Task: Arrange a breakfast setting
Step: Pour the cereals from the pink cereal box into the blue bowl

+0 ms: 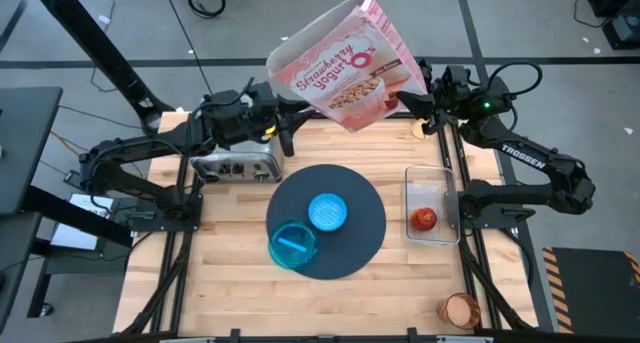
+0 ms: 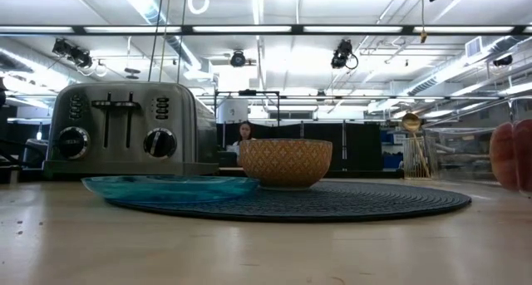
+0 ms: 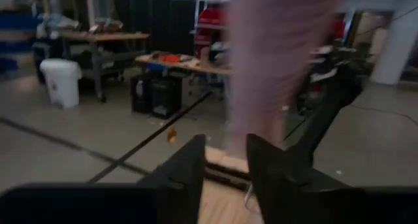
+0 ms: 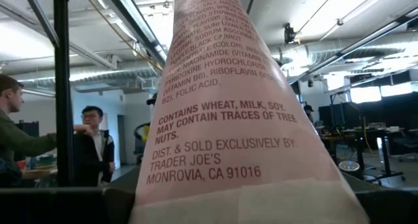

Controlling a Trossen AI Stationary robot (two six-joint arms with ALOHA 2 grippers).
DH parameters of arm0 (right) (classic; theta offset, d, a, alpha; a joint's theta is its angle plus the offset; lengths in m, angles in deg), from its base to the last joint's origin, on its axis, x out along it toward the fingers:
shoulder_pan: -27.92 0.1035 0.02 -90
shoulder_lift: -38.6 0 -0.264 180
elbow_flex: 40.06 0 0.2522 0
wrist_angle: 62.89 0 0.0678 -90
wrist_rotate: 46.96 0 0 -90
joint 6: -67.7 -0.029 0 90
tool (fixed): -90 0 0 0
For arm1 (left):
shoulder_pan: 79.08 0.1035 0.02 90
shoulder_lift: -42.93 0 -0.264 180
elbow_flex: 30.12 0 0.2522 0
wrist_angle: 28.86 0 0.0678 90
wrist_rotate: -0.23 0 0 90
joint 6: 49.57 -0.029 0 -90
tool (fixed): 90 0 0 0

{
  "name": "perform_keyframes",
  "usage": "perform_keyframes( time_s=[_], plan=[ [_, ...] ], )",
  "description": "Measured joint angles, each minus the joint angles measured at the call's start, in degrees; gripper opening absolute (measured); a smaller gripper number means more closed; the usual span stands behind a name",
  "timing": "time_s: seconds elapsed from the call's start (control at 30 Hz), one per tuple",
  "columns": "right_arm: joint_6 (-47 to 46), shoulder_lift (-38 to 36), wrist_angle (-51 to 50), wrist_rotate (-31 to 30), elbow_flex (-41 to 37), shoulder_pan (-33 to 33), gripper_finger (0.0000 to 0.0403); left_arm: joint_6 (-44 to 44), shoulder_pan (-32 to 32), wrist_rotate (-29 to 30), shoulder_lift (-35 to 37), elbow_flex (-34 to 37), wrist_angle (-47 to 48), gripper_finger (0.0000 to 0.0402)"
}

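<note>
A pink cereal bag (image 1: 340, 68) hangs high above the table's far edge, between my two grippers. My right gripper (image 1: 412, 101) is part open around it. My left gripper (image 1: 287, 133) is open beside the bag's lower end, and the bag (image 3: 274, 67) shows just beyond its fingers. Whether it touches the bag I cannot tell. The small blue bowl (image 1: 327, 211) stands on the round dark mat (image 1: 360, 248), and the teal plate (image 1: 292, 245) lies on the mat's near left rim. The red fruit (image 1: 424, 219) lies in a clear box. The amber cup (image 1: 460, 309) stands near right. A gold spoon (image 2: 410, 121) shows at the far right. No toast slice is visible. My right gripper holds the bag by its narrow printed side (image 4: 228, 185), near the bottom corner (image 1: 402, 95), coming level from the table's right side. The bag itself hides the fingertips. The bag is lifted clear of the table and rises tilted from the hold, its torn mouth (image 1: 368, 3) uppermost.
A silver toaster (image 1: 237, 165) stands at the far left, below my left gripper. The clear box (image 1: 431, 183) stands right of the mat. Bare wood lies along the near edge (image 1: 230, 293). People (image 4: 95, 145) stand in the room beyond the table.
</note>
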Motion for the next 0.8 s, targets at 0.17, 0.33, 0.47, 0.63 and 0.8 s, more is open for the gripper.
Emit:
perform_keyframes(
  time_s=[0.17,0.33,0.47,0.63,0.8],
  plan=[
    [0.22,0.0,0.38,0.33,0.0,0.02,0.0199,-1.1,-0.17,-1.08,-0.35,0.06,-0.97,0.0012],
    [0.21,0.08,0.31,0.6,0.0,0.06,0.0199,-1.28,-0.13,-2.04,-1.35,0.05,-4.72,0.001],
    [0.2,0.55,0.51,0.73,0.06,0.12,0.0199,-1.27,-0.13,-3.31,-2.04,0.04,-6.79,0.0005],
    [0.17,1.09,0.29,0.98,0.11,0.1,0.0199,-0.6,-0.05,-3.25,-3.07,0.07,-8.46,0.0005],
    [0.23,1.06,0.05,1.13,0.11,0.12,0.0199,0.24,-0.07,-3.27,-3.76,0.09,-10.57,0.0005]
  ],
)
